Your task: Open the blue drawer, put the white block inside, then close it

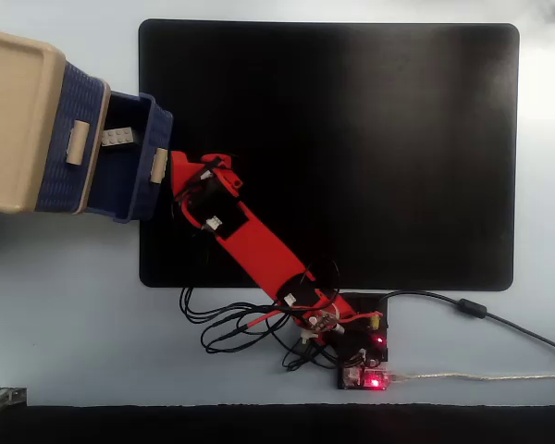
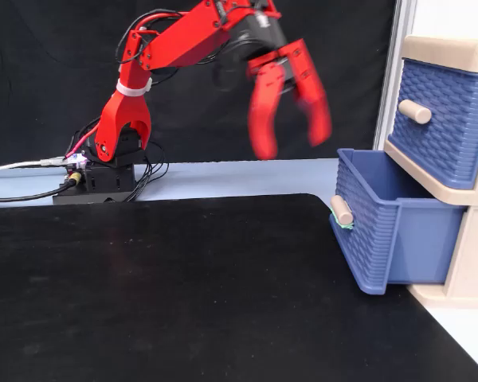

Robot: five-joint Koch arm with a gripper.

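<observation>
I'm hovering my gripper (image 2: 293,137) wide, empty – white block (image 1: 117,137) lying inside the pulled-out blue drawer (image 2: 382,239). Risk: pushing off-center on the handle (image 2: 342,211) – drawer jamming, cabinet (image 1: 14,120) sliding.

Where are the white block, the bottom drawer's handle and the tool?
white block (image 1: 117,136): fixed view from above, studded top, inside the open drawer.
drawer handle (image 2: 342,211): fixed side view, its beige peg.
tool (image 2: 290,142): fixed side view, gap between the open red tips.
</observation>
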